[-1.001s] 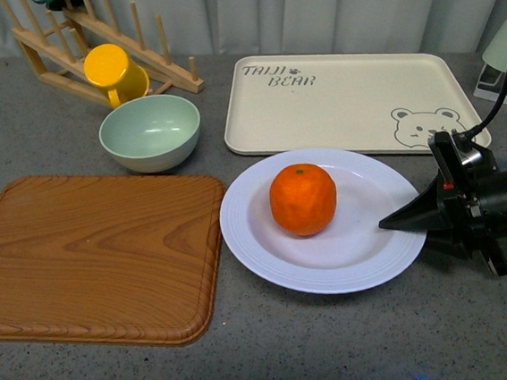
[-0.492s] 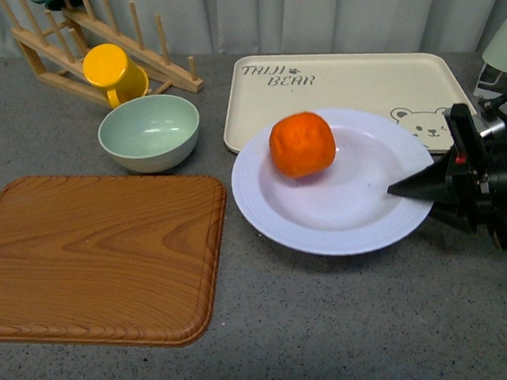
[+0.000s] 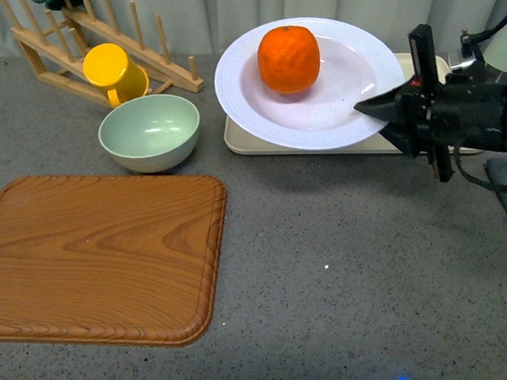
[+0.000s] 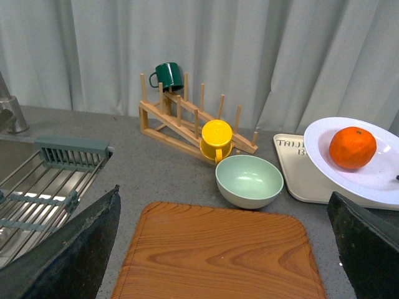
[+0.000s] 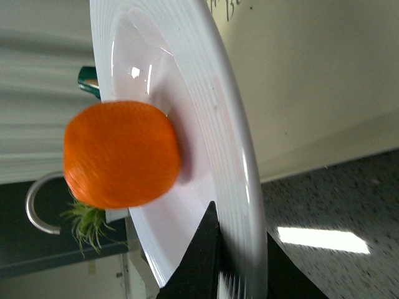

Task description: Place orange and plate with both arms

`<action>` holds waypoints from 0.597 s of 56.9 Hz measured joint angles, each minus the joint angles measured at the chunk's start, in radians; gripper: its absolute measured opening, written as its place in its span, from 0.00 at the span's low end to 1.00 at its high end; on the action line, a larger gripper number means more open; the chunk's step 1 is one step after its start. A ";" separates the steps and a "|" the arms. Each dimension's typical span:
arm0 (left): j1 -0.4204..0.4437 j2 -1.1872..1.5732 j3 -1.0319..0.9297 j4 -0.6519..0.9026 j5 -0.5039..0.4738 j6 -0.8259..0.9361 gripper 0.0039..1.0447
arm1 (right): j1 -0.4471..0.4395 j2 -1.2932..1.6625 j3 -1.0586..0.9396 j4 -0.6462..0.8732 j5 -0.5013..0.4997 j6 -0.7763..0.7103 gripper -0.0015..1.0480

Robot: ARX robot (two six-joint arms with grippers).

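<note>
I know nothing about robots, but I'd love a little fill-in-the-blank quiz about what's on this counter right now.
1. The round orange fruit sits on the large white ____, which the right gripper pinches by its rim.
2. The raised plate hangs over the cream rectangular bear ____.
3. The pale green bowl stands beside the yellow ____ on the wooden rack.
4. The brown wooden cutting board has ____ on it.

Missing words: plate; tray; mug; nothing

The cream rectangular bear tray (image 4: 307, 181) is showing dark printed letters, "TAIJI" above a "B", in the left wrist view; the large round white plate (image 4: 380, 180), pinched at its rim by the right gripper (image 3: 373, 107), is covering the rest.
</note>
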 joint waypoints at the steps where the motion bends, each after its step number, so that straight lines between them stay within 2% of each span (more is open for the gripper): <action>1: 0.000 0.000 0.000 0.000 0.000 0.000 0.94 | 0.003 0.005 0.008 0.000 0.008 0.003 0.04; 16: 0.000 0.000 0.000 0.000 0.000 0.000 0.94 | 0.058 0.139 0.206 -0.060 0.131 0.120 0.04; 34: 0.000 0.000 0.000 0.000 0.000 0.000 0.94 | 0.069 0.217 0.371 -0.172 0.238 0.182 0.04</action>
